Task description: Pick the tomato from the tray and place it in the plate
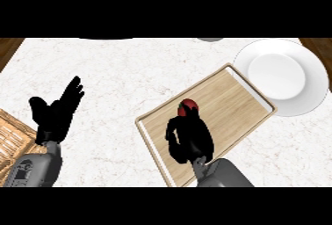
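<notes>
Red tomato (pixel 189 104), pale wood tray (pixel 227 103), white plate (pixel 282 77), white veined counter (pixel 130 79), black hands, grey forearms; at left, perhaps a tan basket (pixel 12 132).

Grey forearms, black hands, dark markings on the left forearm.

On the pale marbled surface (pixel 130 66) lies a wooden tray (pixel 227 101), set at a slant. The right hand (pixel 189 134) is over the tray, its fingers curled round a red tomato (pixel 189 104) that peeks out above them. A white plate (pixel 285 74) sits just beyond the tray's far corner. The left hand (pixel 55 112) rests open at the left, fingers up, beside a slatted wooden item (pixel 13 136).
</notes>
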